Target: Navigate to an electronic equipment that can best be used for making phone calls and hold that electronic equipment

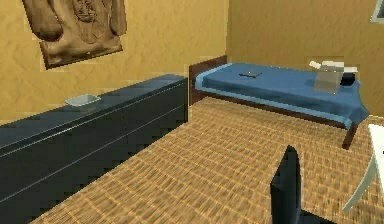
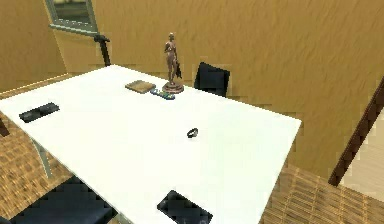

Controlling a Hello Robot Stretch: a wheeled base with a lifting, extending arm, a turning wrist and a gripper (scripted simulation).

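Note:
A white table (image 2: pixel 130 150) spreads across the arm side view. On it lie a flat dark slab (image 2: pixel 38 112) at the left end, another flat dark slab (image 2: pixel 183 207) at the near edge, and a small dark ring-like thing (image 2: pixel 192 132) in the middle. Which of these is a phone I cannot tell. In the forward view a small flat dark thing (image 1: pixel 250 74) lies on the blue bed (image 1: pixel 285 92).
A brown statue (image 2: pixel 173 62), a tan flat item (image 2: pixel 140 87) and a small teal item (image 2: pixel 158 94) stand at the table's far side. Chairs (image 2: pixel 211 78) (image 2: pixel 65 205) (image 1: pixel 288 185) flank it. A dark dresser (image 1: pixel 90 135) with a bowl (image 1: pixel 82 100) lines the forward view's left. A box (image 1: pixel 327 78) sits on the bed.

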